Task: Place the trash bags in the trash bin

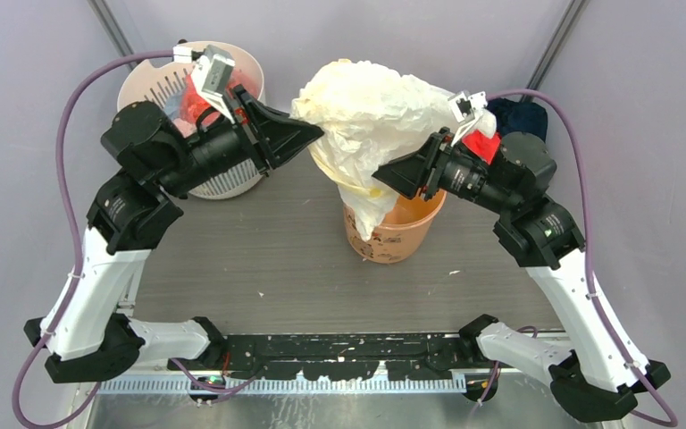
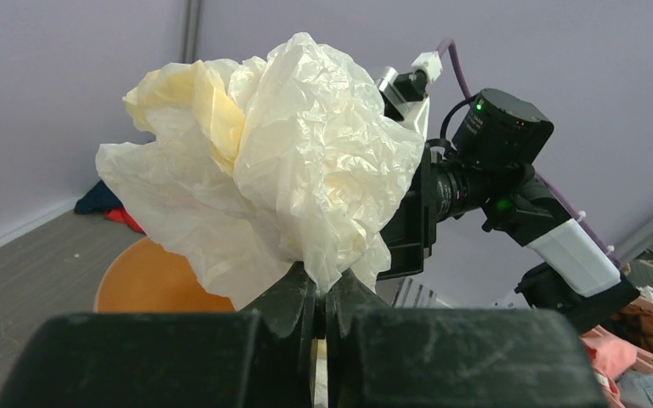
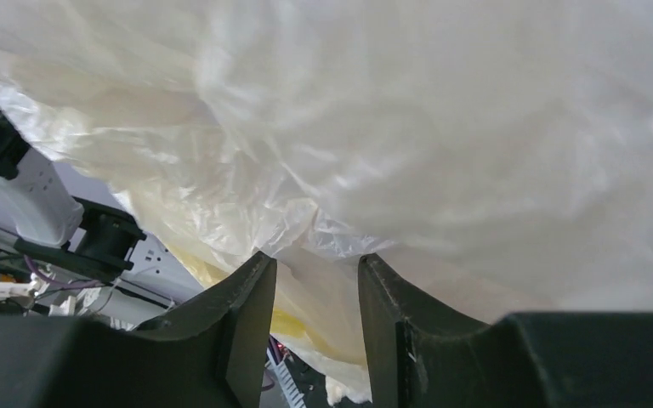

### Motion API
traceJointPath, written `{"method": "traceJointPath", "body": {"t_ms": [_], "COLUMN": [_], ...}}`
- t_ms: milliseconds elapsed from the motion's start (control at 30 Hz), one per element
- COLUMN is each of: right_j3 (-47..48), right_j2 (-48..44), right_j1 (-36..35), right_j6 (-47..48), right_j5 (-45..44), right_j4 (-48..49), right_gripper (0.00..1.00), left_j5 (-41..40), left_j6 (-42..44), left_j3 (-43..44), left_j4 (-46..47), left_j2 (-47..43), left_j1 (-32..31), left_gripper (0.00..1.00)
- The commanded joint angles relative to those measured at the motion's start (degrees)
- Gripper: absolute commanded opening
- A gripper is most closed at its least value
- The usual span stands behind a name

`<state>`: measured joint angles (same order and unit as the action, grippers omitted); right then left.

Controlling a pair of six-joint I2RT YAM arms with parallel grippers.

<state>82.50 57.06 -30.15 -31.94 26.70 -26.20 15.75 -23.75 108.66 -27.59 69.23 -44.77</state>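
Note:
The trash bag [image 1: 371,107] is a crumpled, pale-yellow film bunched in the air above the orange trash bin [image 1: 411,234]. One tail of it hangs down over the bin's near rim. My left gripper [image 1: 318,132] comes in from the left and is shut on a fold of the bag [image 2: 281,170]; the left wrist view shows the film pinched at the jaw tips [image 2: 321,285], with the bin [image 2: 144,280] below. My right gripper [image 1: 378,174] is at the bag's right underside. Its jaws [image 3: 316,259] stand apart, and the film [image 3: 391,127] lies across their tips.
A white slotted basket [image 1: 223,183] with red material [image 1: 195,105] inside stands at the back left, behind my left arm. A navy and red cloth heap [image 1: 522,116] lies at the back right by my right arm. Grey walls close in the back.

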Motion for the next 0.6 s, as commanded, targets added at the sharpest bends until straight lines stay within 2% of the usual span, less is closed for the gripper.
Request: {"method": "traceJointPath", "body": {"t_ms": [0,100,267,400,567], "right_j3": [0.9,0.8,0.7,0.4,-0.4], "right_j2": [-1.6,-1.7,-2.1,-2.5,-2.0], "right_j1": [0.1,0.2,0.2,0.1,0.2], "right_j6": [1.9,2.2,3.2,3.6,3.3], "right_j5": [5.2,7.0,6.7,4.7,2.4], "right_j4": [6.1,6.2,4.4,2.4,1.2], "right_gripper": [0.45,0.46,0.57,0.74,0.74], "left_j5": [6.5,9.2,10.8,10.9,12.5], "left_j6": [-1.6,-3.1,-4.6,-4.8,-6.1], "left_j3": [1.6,1.3,0.2,-0.4,-0.9], "left_j4": [1.2,2.6,4.7,5.4,6.9], "left_j2": [1.7,3.0,3.6,3.3,3.3], "left_j1": [0.5,0.7,1.0,1.3,1.4], "left_gripper": [0.05,0.05,0.05,0.05,0.05]}}
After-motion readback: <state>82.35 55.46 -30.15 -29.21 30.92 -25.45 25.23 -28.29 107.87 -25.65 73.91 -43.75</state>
